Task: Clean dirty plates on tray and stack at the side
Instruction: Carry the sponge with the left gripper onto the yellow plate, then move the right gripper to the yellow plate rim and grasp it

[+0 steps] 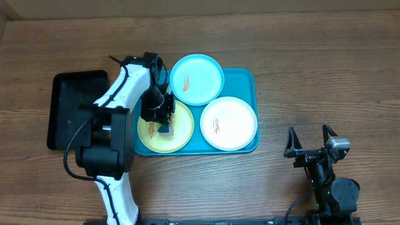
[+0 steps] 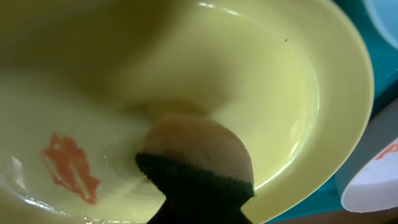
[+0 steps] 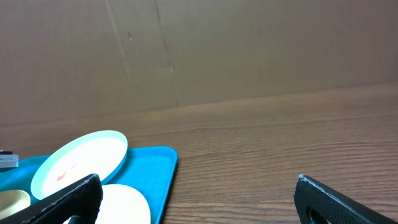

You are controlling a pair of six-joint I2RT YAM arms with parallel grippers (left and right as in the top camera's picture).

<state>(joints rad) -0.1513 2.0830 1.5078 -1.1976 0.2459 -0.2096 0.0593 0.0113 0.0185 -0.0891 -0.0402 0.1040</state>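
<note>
On the turquoise tray [image 1: 245, 81] lie three plates: light blue [image 1: 197, 79] at the back, white [image 1: 229, 123] at the right, yellow-green [image 1: 181, 134] at the front left. Each carries an orange-red smear. My left gripper [image 1: 164, 125] is down over the yellow-green plate, shut on a sponge [image 2: 199, 155] with a tan top and dark green pad. The sponge presses on the plate's floor [image 2: 267, 81], right of the smear [image 2: 69, 167]. My right gripper [image 1: 310, 140] is held open and empty above the table, right of the tray.
A black rectangular tray [image 1: 72, 106] sits left of the turquoise one, partly under my left arm. Bare wooden table lies behind the trays and between the turquoise tray's right rim [image 3: 158, 168] and my right gripper [image 3: 196, 199].
</note>
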